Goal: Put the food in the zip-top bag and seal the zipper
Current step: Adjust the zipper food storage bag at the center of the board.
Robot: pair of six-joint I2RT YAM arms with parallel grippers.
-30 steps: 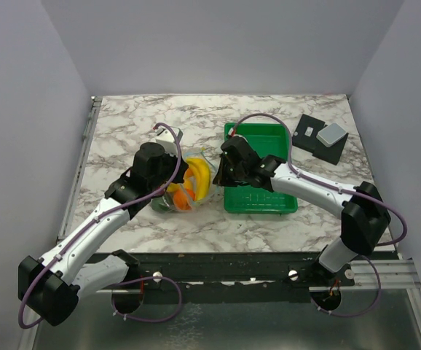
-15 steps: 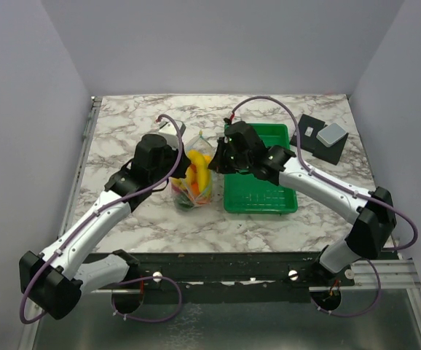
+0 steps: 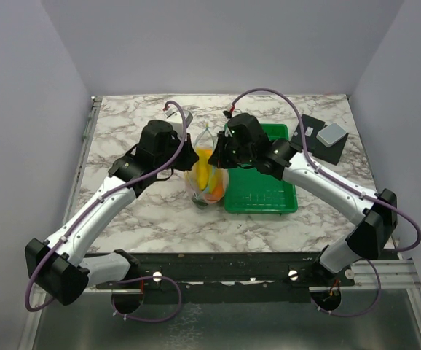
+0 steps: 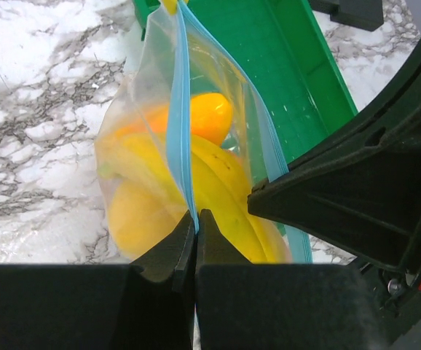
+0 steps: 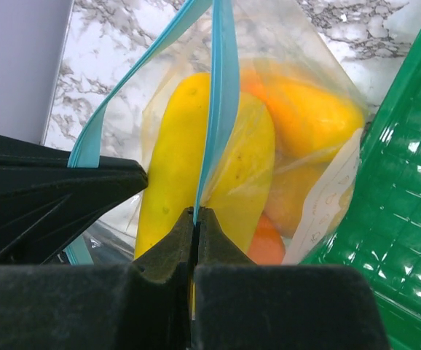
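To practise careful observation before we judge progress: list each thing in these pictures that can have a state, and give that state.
zip-top bag, held by its mouth, fruit inside.
zipper, unsealed, its two strips apart.
plastic fruit, inside the bag.
left gripper, shut on the zipper.
right gripper, shut on the zipper.
green tray, right way up, no fruit showing.

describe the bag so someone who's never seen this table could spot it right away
On the marble table, look just left of the green tray. There the zip-top bag is held up, pinched at its mouth by the left gripper and right gripper. It alone is clear and floppy, with a light blue zipper and yellow-orange fruit inside.
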